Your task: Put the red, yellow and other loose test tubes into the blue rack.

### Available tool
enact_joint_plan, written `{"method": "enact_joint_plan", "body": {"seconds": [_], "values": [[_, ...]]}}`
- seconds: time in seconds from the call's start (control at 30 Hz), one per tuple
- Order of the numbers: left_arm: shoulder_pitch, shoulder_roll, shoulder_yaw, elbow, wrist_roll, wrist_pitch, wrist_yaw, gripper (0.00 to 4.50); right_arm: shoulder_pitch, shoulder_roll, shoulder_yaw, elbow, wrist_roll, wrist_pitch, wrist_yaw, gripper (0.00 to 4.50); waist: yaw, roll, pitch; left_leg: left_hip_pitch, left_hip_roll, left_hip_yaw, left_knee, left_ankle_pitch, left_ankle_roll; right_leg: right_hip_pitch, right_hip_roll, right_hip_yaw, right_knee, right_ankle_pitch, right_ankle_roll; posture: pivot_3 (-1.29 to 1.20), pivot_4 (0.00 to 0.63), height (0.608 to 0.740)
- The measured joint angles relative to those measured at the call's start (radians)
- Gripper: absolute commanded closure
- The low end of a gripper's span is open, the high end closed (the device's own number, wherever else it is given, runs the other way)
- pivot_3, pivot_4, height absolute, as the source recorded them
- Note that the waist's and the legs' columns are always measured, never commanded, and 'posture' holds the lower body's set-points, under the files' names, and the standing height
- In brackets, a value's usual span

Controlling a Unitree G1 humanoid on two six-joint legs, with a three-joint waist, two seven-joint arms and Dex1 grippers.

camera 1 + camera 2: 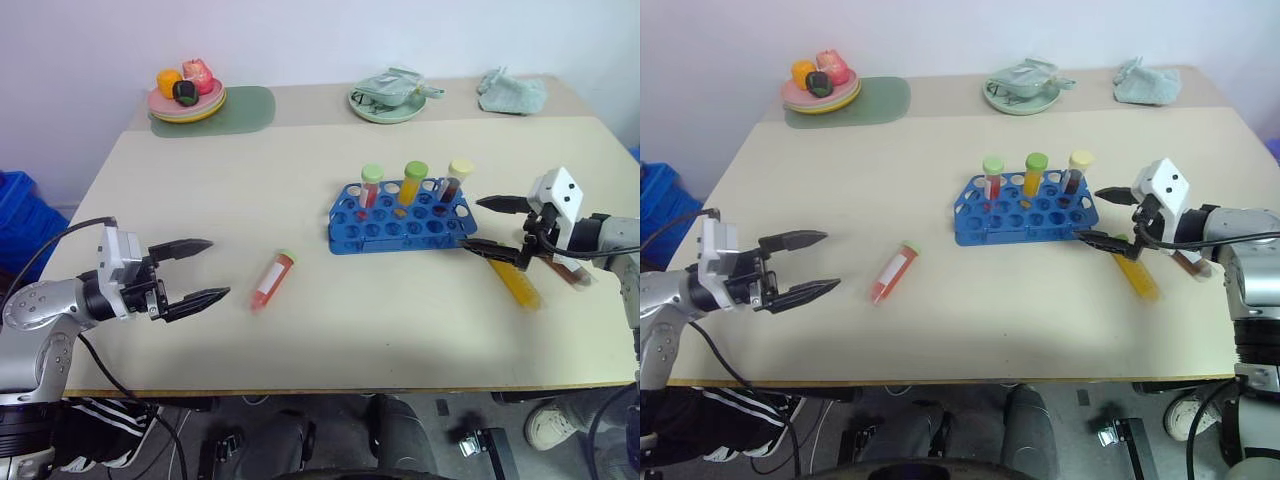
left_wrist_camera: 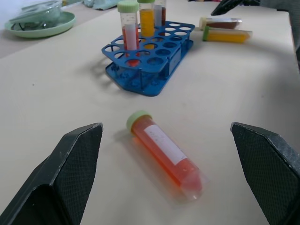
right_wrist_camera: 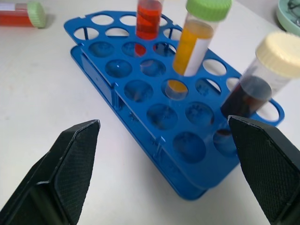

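Three capped tubes stand in the blue rack (image 1: 400, 222); a red tube (image 1: 272, 279) lies loose nearby.

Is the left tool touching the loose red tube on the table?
Apart. The left wrist view shows the red tube lying between the open left tool's fingers, bare table on both sides.

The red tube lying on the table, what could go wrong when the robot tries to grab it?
The red tube is round and lies flat on the table, so a nudge from the open left gripper might roll it away. Three tubes already stand in the blue rack; a careless drop-in could bump them. The open right gripper hangs close to the rack and could knock it.
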Motion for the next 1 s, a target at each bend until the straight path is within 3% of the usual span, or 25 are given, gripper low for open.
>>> {"method": "enact_joint_plan", "body": {"seconds": [0.33,0.67,1.0], "values": [[-0.018,-0.003,-0.008,0.006,0.001,-0.003,-0.006,0.02,-0.006,0.000,-0.007,0.015,-0.001,-0.011,-0.006,0.00,-0.002,0.000,0.000,0.000,0.000,0.001,0.000,0.000,0.000,0.000,0.000,0.000,0.000,0.000,0.000,0.00,0.150,0.740],[-0.098,-0.009,0.004,0.092,-0.002,0.011,-0.007,0.02,-0.105,0.020,-0.008,0.039,0.018,0.053,-0.112,0.00,-0.004,0.000,0.000,-0.001,0.000,0.001,0.000,0.000,0.000,-0.002,0.000,0.001,0.000,0.000,0.000,0.00,0.150,0.740],[-0.125,-0.057,-0.042,0.032,-0.017,0.021,0.023,0.02,-0.253,-0.141,0.153,0.206,-0.164,0.264,-0.137,0.00,-0.001,0.000,0.001,-0.002,0.000,0.002,0.000,-0.001,0.001,-0.002,0.000,0.002,-0.001,0.000,0.000,0.00,0.150,0.740]]}}
